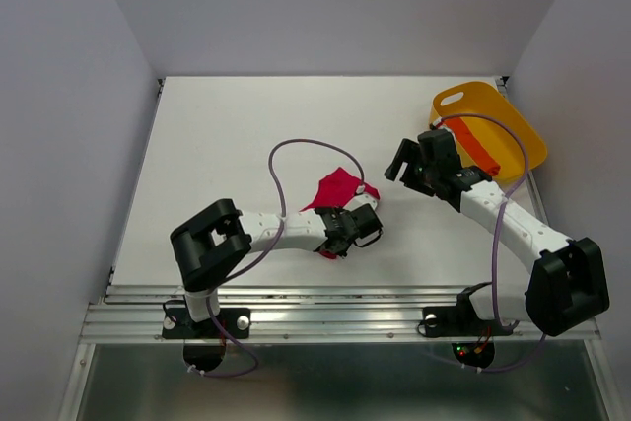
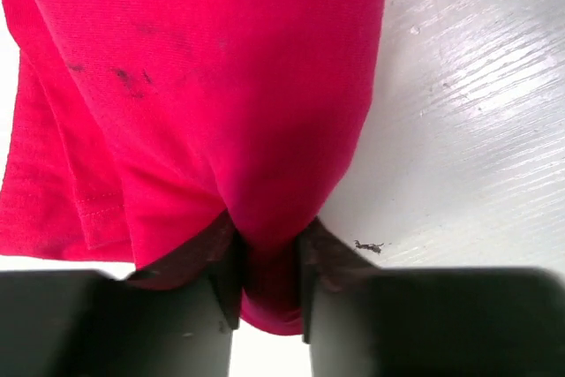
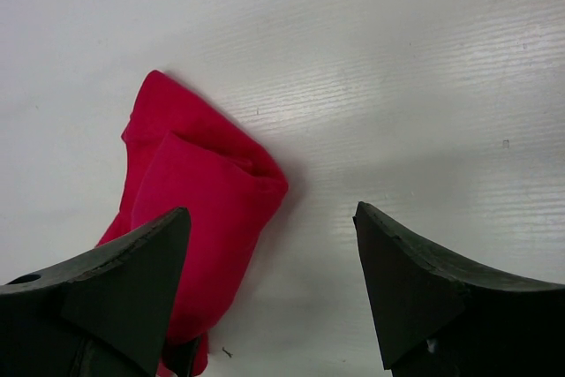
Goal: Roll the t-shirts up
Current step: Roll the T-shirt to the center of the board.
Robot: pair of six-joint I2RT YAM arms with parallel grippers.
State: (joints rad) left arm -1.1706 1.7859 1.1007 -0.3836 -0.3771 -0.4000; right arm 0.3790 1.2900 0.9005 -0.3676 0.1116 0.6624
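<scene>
Top view: the crimson t-shirt (image 1: pixel 337 187) lies bunched at mid-table, a rough triangle whose tip points to the upper right; its lower part is hidden under the left gripper (image 1: pixel 347 229). In the left wrist view both fingers (image 2: pixel 221 284) are clamped on a narrow fold of this cloth, and the shirt's hem is cut off at the frame's left edge. The right gripper (image 1: pixel 406 160) hovers right of the shirt, jaws wide apart and holding nothing. The orange-red t-shirt (image 1: pixel 475 148) is a narrow roll inside the yellow tub (image 1: pixel 513 125) at upper right, its long axis running upper left to lower right, partly hidden by the right arm.
</scene>
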